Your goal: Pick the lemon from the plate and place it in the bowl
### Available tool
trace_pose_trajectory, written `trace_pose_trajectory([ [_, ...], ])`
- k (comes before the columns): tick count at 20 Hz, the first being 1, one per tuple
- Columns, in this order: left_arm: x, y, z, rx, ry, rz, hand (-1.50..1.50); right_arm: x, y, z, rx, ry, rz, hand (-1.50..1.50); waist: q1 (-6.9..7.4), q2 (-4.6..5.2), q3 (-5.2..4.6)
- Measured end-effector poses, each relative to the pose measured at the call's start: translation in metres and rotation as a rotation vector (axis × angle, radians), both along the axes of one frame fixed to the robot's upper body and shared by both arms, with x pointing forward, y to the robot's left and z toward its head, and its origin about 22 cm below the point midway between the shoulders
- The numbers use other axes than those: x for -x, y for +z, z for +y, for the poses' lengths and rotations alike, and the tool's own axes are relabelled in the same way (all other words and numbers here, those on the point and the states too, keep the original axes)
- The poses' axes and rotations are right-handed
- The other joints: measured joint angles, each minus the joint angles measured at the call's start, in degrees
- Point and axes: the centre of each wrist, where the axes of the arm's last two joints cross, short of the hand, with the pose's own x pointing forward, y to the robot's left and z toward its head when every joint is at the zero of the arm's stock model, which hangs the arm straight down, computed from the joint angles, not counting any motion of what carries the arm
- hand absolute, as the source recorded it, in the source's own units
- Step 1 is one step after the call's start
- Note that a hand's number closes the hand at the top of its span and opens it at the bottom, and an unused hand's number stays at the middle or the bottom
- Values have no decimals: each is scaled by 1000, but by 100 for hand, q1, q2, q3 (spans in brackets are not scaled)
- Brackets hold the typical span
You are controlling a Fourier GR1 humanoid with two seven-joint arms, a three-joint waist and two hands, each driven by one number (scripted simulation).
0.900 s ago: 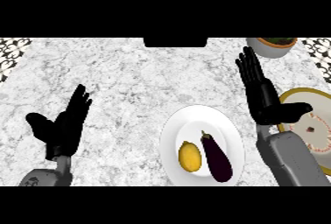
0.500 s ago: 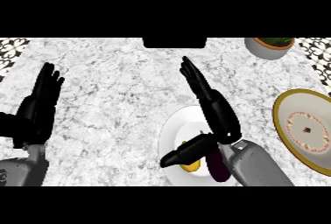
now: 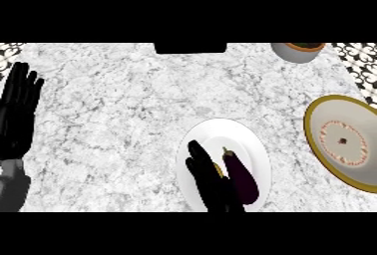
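Observation:
A white plate (image 3: 221, 130) lies at the counter's lower middle. On it, a dark purple eggplant (image 3: 241, 175) rests on the right side. Only a thin yellow sliver of the lemon (image 3: 219, 169) shows, because my right hand (image 3: 210, 179) lies over it with fingers stretched out towards the plate's far side. The hand is open, and I cannot see a grasp on the lemon. The bowl (image 3: 321, 115), cream with a gold rim and a dotted ring inside, stands at the right edge. My left hand (image 3: 18, 112) rests open at the far left, fingers up.
A small grey pot (image 3: 296, 51) with an orange rim stands at the back right. A dark block (image 3: 190, 47) sits at the back centre. Patterned tiles show in both back corners. Marble counter spreads between my left hand and the plate.
My right hand has drawn back and come down over the lemon, hiding most of it. The left hand has shifted further left, still open.

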Motion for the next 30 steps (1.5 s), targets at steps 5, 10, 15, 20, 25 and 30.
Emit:
trace_pose_trajectory([
  [5,3,-1,13,-8,2,-2,0,28,11,-33,183,-115,-1,-150,-47,0,-7],
  [10,5,-5,15,-8,4,-5,0,48,33,-71,412,-180,98,-150,-71,9,-16],
  [15,2,-1,18,-6,-3,-13,0,67,63,-96,674,-164,216,-150,-18,32,-18],
  [20,-7,2,13,-6,-27,-20,0,62,74,-98,919,-157,303,-150,85,65,-9],
  [25,-8,-4,13,3,-36,-21,0,56,84,-84,1011,-166,364,-150,152,75,5],
  [30,-14,-1,10,-1,-42,-23,0,52,89,-76,1038,-164,394,-150,165,78,12],
])
